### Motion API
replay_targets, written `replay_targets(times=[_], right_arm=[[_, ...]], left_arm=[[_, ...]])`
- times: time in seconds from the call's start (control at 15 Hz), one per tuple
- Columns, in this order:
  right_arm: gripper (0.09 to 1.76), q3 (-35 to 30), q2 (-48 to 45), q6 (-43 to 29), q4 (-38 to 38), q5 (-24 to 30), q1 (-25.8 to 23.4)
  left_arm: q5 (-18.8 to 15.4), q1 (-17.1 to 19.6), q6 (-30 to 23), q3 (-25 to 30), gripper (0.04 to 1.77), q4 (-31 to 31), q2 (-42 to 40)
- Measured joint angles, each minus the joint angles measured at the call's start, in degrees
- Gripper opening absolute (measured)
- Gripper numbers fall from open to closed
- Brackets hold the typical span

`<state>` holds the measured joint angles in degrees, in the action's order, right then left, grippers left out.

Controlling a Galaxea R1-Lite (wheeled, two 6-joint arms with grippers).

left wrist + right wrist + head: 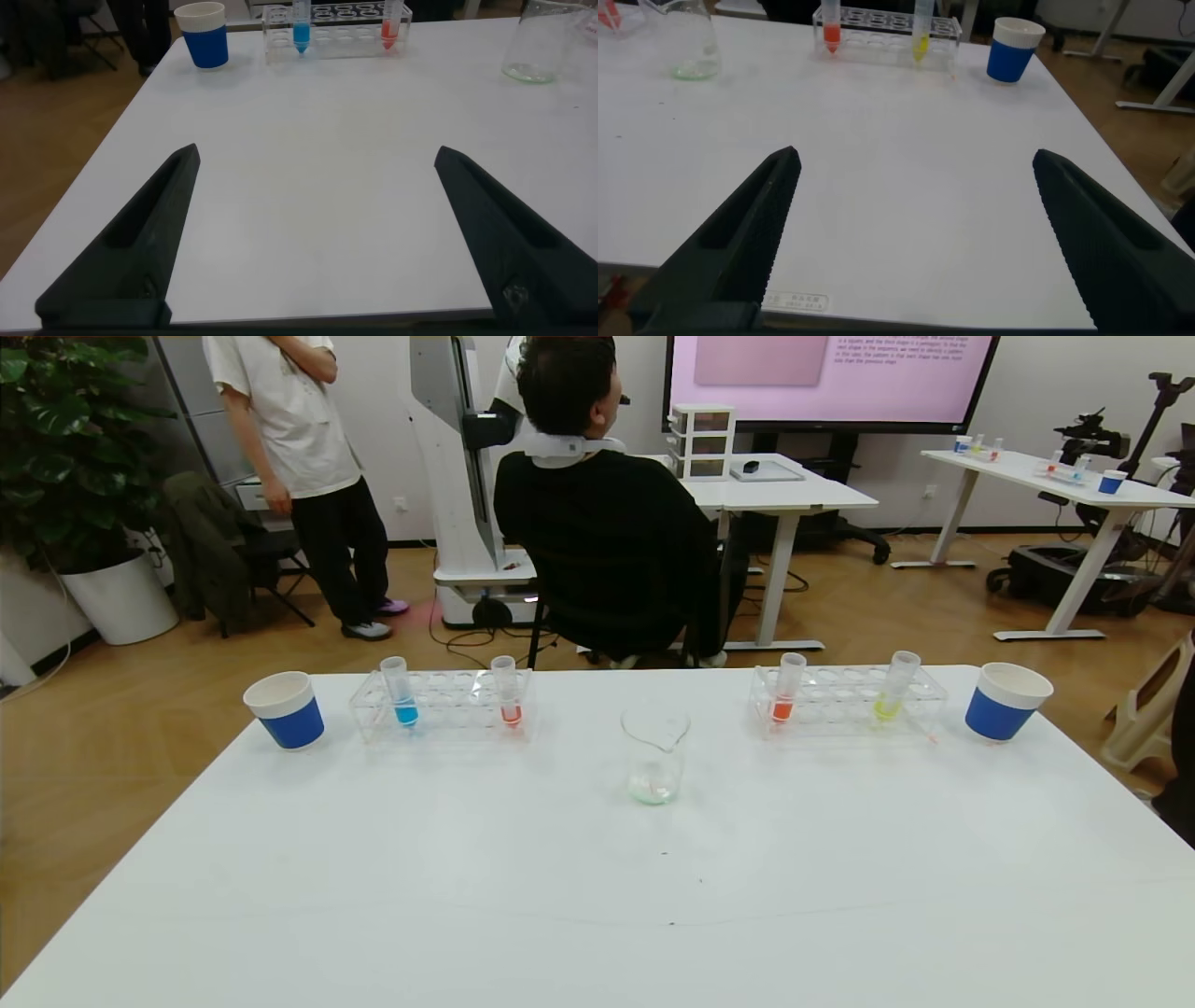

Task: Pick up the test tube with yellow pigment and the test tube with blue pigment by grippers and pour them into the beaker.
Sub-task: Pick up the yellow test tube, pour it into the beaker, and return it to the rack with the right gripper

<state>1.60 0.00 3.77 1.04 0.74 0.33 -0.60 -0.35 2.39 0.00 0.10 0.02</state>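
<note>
The blue-pigment test tube (402, 692) stands upright in the left clear rack (441, 704), and shows in the left wrist view (301, 25). The yellow-pigment test tube (894, 687) stands in the right clear rack (845, 697), and shows in the right wrist view (921, 32). The glass beaker (654, 753) stands between the racks, nearer me, with a faint pale residue at its bottom. My left gripper (316, 154) is open and empty over the near left of the table. My right gripper (915, 157) is open and empty over the near right. Neither gripper shows in the head view.
Each rack also holds a tube of orange-red liquid (507, 692) (786, 689). A blue paper cup stands beside each rack at the outer ends (286, 709) (1004, 701). The white table (597, 887) is bare in front of the beaker. People and furniture stand beyond the table.
</note>
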Motion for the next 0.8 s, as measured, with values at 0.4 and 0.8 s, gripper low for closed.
replay_targets(times=[0.4, 0.8], right_arm=[[1.74, 8.9, 8.44, -0.44, 2.62, -0.06, 0.4], [1.74, 17.19, 35.47, -2.15, 22.31, -0.01, 0.18]], left_arm=[[-0.02, 0.0, -0.02, 0.0, 1.75, -0.02, 0.0], [-0.02, 0.0, -0.02, 0.0, 1.75, 0.0, 0.0]])
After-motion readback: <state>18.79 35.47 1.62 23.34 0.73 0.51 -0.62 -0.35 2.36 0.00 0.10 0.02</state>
